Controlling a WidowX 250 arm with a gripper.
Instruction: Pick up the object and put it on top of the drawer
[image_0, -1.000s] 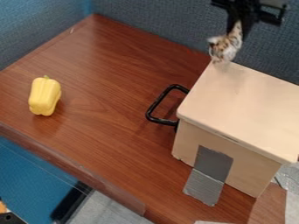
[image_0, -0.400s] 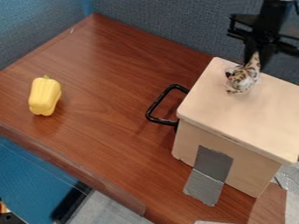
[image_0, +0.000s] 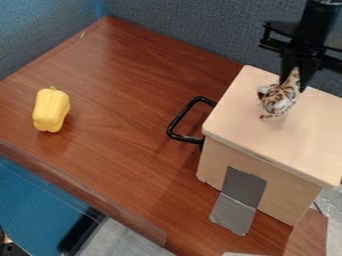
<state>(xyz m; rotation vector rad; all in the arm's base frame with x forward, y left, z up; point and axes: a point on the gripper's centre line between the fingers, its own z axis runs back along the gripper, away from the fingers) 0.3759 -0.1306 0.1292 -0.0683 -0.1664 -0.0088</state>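
One each — toy, drawer, pepper

room: tabletop between yellow pepper and black handle | blocks: handle jutting from drawer; spotted toy at its top

I see pepper on the table, left; drawer on it, right, handle on the pepper's side.

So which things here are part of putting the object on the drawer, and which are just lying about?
For the job:
Spotted toy, pinched in the gripper
Wooden drawer box, with its black handle

Just about:
Yellow pepper, on the tabletop
Gray tape, stuck to the box
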